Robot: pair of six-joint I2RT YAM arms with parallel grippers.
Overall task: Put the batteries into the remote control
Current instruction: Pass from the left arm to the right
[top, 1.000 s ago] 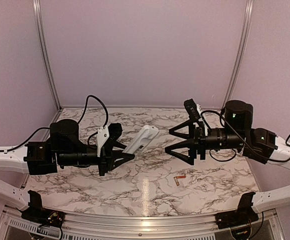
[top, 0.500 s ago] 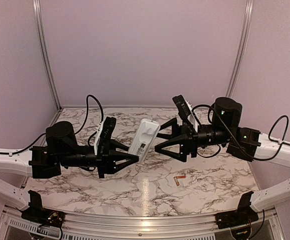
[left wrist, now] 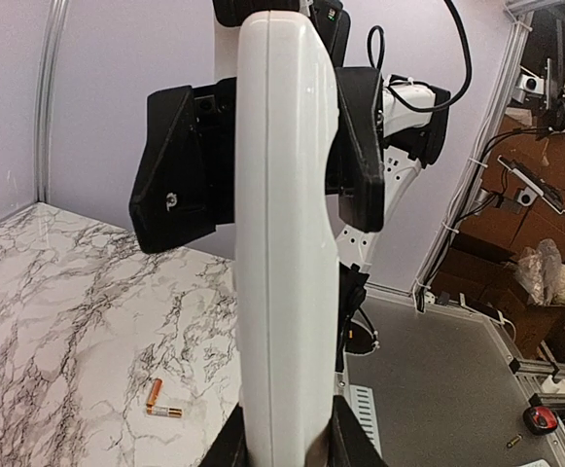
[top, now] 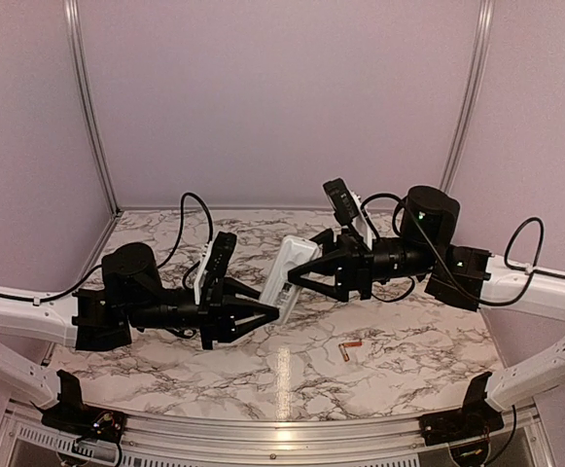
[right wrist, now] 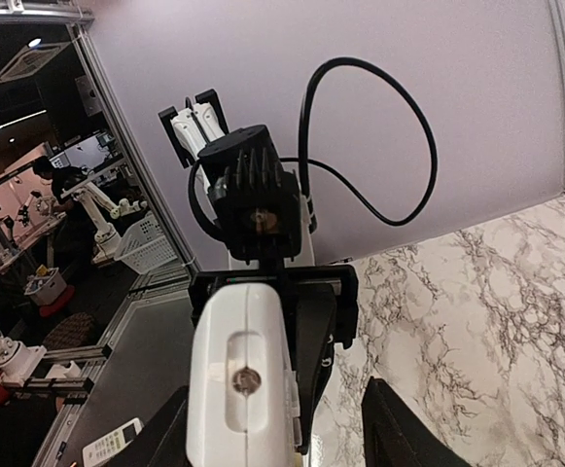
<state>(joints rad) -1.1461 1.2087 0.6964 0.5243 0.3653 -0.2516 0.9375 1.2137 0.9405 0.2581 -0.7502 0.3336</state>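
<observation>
Two black robot arms meet above a marble table (top: 418, 341) inside a booth with lilac walls (top: 282, 97).

In the overhead view, the left gripper (top: 274, 304) reaches in from the left of the frame and is clamped on the lower end of the remote (top: 298, 253). The remote is held in the air at the centre of the frame, clear of the table, its upper end leaning toward the right. The right gripper (top: 301, 269) comes in from the right, and its jaws straddle the remote's upper end.

In the left wrist view, the remote runs up the middle of the frame as a plain white strip. The left fingers (left wrist: 231, 446) pinch it at the bottom edge. The right arm's black fingers (left wrist: 180, 165) stand on either side of its upper half; this view does not show whether they touch it.

In the right wrist view, the remote's end faces the camera at lower centre, showing a shallow oval recess. The right fingers (right wrist: 399, 428) sit at the bottom edge. A gap shows between the right-hand finger and the remote, so these jaws are partly spread and not closed on it.

The two batteries (top: 351, 347) lie on the table, just beside each other and forming a corner. They are at lower right of centre in the overhead view and at lower left in the left wrist view, well apart from the remote.
</observation>
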